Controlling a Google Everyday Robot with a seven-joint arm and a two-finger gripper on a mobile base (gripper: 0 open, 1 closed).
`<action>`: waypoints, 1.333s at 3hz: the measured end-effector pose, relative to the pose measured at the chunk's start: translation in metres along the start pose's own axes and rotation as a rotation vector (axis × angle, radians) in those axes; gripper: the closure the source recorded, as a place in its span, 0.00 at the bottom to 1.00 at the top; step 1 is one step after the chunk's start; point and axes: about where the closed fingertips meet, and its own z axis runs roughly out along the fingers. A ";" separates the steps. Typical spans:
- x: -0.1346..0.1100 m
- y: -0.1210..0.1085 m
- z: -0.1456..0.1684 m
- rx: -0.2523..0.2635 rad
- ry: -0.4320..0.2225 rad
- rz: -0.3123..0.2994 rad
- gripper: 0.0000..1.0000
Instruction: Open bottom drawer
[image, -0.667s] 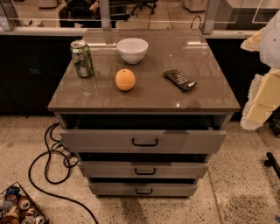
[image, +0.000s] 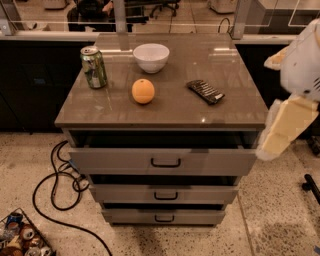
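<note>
The hand (image: 287, 127) hangs well above and right of the bottom drawer (image: 125, 216), lowest beneath the surface (image: 170, 107); its fingers are spread. Approaching too high, it could snag the middle drawer (image: 125, 194) instead.

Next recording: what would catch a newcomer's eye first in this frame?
The orange sits bright at the middle of the grey cabinet top, between a green can and a dark packet. Below it the top drawer stands pulled out, above the bottom drawer near the floor. The robot's pale end effector hangs at the right edge, beside the top drawer's right corner.
</note>
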 end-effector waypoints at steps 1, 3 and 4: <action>-0.025 0.037 0.039 -0.005 -0.078 0.060 0.00; -0.038 0.137 0.120 -0.138 -0.147 0.159 0.00; -0.047 0.136 0.132 -0.144 -0.149 0.162 0.00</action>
